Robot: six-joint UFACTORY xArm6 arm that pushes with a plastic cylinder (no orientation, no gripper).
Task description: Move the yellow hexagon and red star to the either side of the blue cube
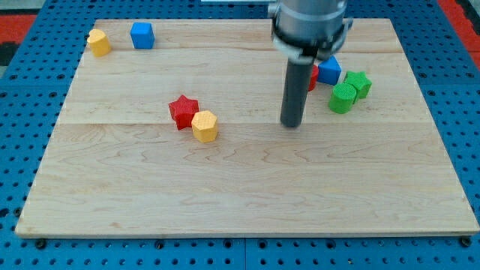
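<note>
The red star point(182, 111) lies left of the board's middle, with the yellow hexagon point(204, 126) touching its lower right side. A blue cube point(142, 35) sits near the view's top left. A second blue block point(328, 71) sits at the upper right, partly hidden behind the rod. My tip point(292, 124) rests on the board well to the right of the hexagon and star, touching no block.
A yellow block point(98, 42) sits at the top left corner beside the blue cube. A green star point(358, 82) and a green block point(343, 98) sit at the right, with a red block point(312, 79) mostly hidden behind the rod. The wooden board point(240, 195) ends on blue pegboard.
</note>
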